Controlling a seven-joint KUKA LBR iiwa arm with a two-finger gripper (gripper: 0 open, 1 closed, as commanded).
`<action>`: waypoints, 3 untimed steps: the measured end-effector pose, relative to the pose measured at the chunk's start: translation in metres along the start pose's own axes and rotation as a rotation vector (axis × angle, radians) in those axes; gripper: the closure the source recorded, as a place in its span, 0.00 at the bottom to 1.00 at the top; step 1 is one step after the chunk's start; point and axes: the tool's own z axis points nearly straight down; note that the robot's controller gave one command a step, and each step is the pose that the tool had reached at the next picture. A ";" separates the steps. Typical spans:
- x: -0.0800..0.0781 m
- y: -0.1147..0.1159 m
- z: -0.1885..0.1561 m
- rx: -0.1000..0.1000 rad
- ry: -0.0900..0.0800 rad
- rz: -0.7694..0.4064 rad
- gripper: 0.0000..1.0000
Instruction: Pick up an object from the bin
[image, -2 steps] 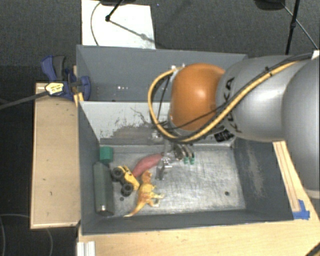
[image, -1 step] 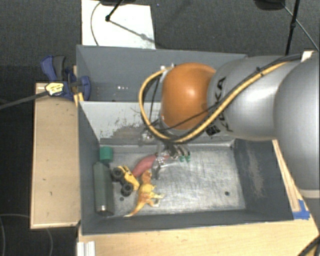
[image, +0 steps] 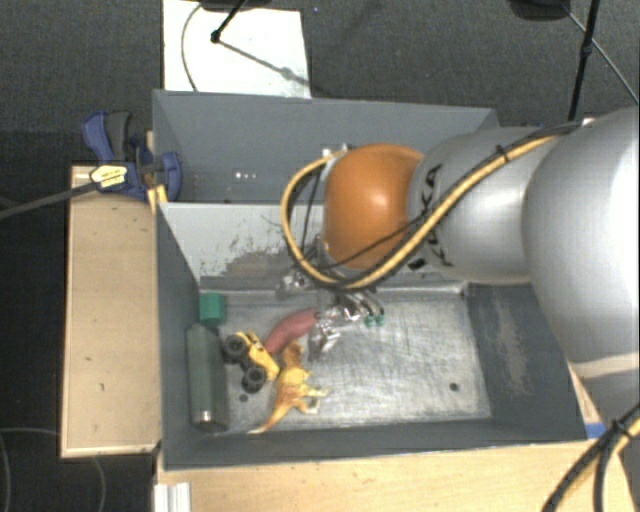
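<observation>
Pink oblong toy (image: 290, 326) is lying in the left part of the bin (image: 420, 380), near a yellow toy truck (image: 252, 358). The gripper (image: 330, 332) is hanging just beside it; whether it is open, I cannot tell. Approach seems in hand; next it needs centring over the toy.

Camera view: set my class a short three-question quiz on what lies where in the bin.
1. True or false: the yellow dinosaur lies lower in the view than the pink piece.
2. Which lies along the left wall of the bin? A dark green cylinder; B yellow dinosaur; C pink piece.
3. Which thing is nearest the hand?
Key: 1 true; 2 A; 3 the pink piece.
</observation>
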 end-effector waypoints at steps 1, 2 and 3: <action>0.003 -0.003 0.034 -0.004 0.003 -0.401 1.00; 0.003 -0.003 0.034 -0.004 0.003 -0.400 1.00; 0.005 -0.003 0.032 -0.005 0.006 -0.399 1.00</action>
